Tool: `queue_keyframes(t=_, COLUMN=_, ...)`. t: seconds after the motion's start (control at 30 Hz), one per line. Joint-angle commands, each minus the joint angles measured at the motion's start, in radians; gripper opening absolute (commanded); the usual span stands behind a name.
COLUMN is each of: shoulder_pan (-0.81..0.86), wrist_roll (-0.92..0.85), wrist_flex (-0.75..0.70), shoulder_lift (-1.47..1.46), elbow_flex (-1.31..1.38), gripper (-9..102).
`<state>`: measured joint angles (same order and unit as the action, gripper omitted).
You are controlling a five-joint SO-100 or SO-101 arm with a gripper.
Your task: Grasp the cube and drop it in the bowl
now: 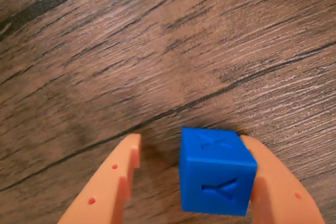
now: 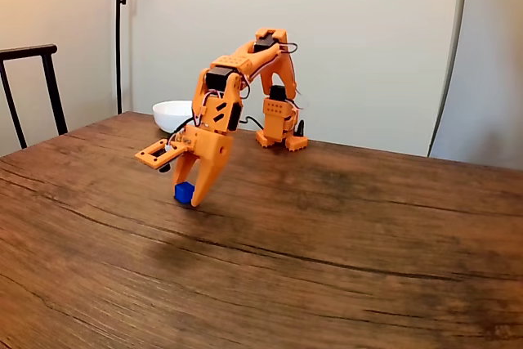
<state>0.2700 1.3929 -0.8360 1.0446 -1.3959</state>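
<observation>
My orange plastic end effector (image 1: 191, 182) reaches down to the dark wood-grain worktop (image 2: 343, 251), its fingers spread around the cube (image 1: 216, 171); in the wrist view the right finger (image 1: 278, 187) lies against the cube's side, the left stands apart from it; the cube is bright blue, matte, with letters sunk into its faces; in the fixed view it sits at my fingertips on the worktop; the glossy round white bowl (image 2: 167, 114) rests well behind, near the far edge.

open table (image 2: 343, 234) around cube (image 2: 183, 193), bowl (image 2: 172, 114) well behind
</observation>
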Motion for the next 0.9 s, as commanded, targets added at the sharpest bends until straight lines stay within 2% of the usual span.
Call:
queue_keyframes(t=0.0, shoulder_pan=-0.02, wrist_roll=0.002, wrist_flex=-0.006, shoulder_lift=-0.023, elbow_flex=0.023, gripper=24)
queue_keyframes(t=0.33, shoulder_pan=-0.025, wrist_roll=0.0, wrist_flex=-0.006, shoulder_lift=-0.035, elbow_flex=0.014, gripper=24)
queue_keyframes(t=0.57, shoulder_pan=-0.025, wrist_roll=0.002, wrist_flex=-0.109, shoulder_lift=-0.021, elbow_flex=0.025, gripper=24)
queue_keyframes(t=0.87, shoulder_pan=-0.028, wrist_roll=0.002, wrist_flex=-0.098, shoulder_lift=-0.023, elbow_flex=0.025, gripper=24)
